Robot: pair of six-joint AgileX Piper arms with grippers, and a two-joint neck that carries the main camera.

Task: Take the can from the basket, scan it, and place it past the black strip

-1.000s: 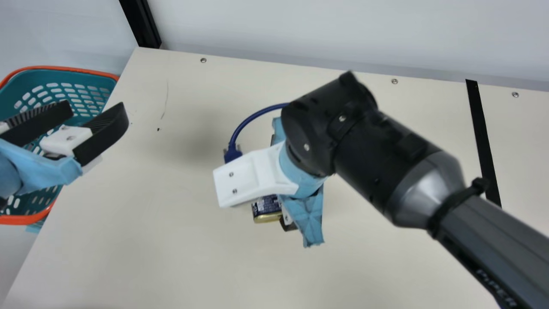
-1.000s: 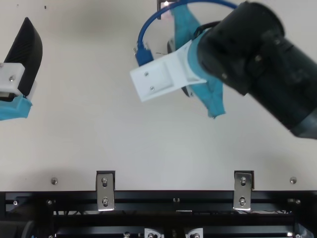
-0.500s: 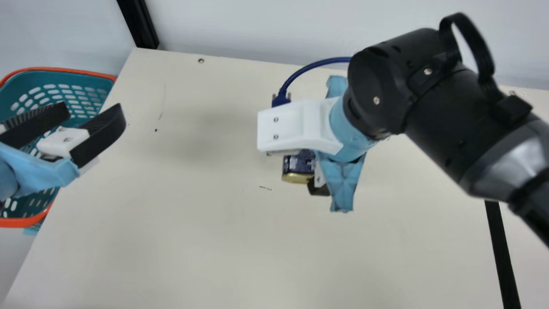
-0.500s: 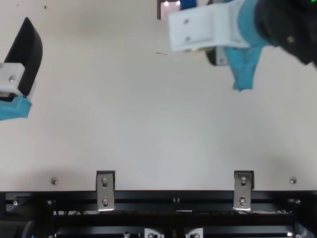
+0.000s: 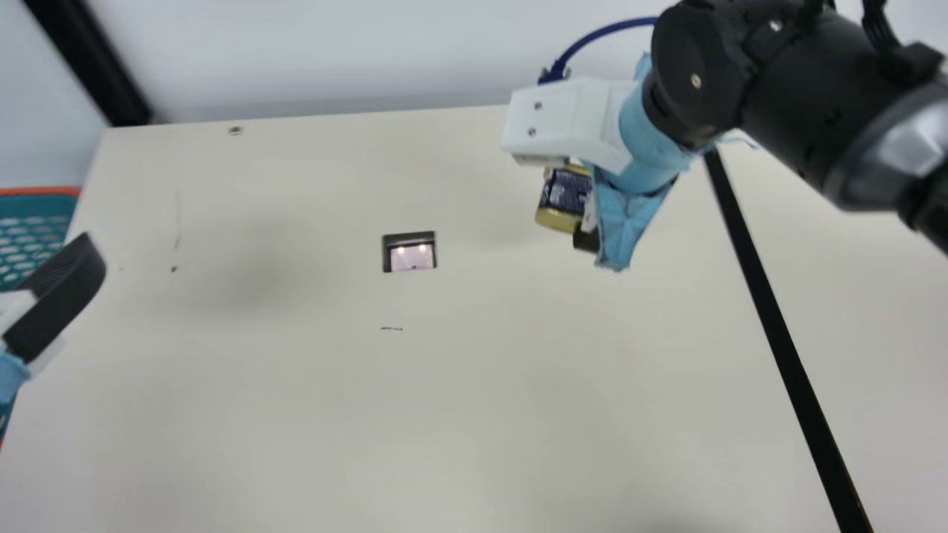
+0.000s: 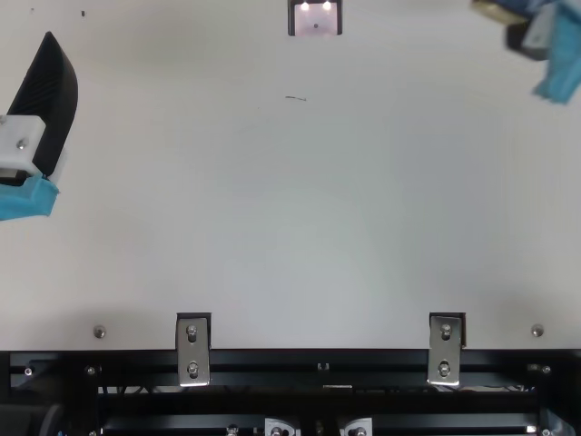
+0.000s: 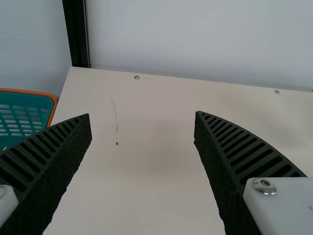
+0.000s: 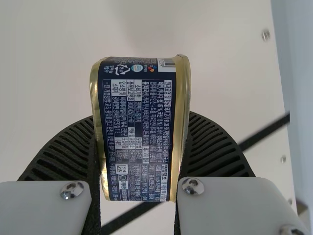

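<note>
My right gripper [image 5: 587, 238] is shut on the navy-and-gold can [image 5: 564, 194] above the table's far part, left of the black strip [image 5: 770, 318]. In the right wrist view, the can [image 8: 139, 132] is between both ribbed fingers of my right gripper [image 8: 141, 117], its printed side facing the camera. My left gripper [image 5: 63, 292] is by the table's left edge near the teal basket [image 5: 33, 237]; in the left wrist view, my left gripper [image 7: 143, 115] stands open and holds nothing. A scanner window [image 5: 409, 253] lies in the tabletop left of the can.
The pale wall rises behind the cream table [image 5: 311, 414], with a black post [image 5: 92, 66] at the back left. A blue cable [image 5: 607, 31] arches above my right wrist. Metal brackets [image 6: 192, 350] line the table's near edge in the top view.
In the top view, my right gripper has travelled right and toward the far side with the can, uncovering the scanner window. My left gripper has stayed put. The neck camera has turned.
</note>
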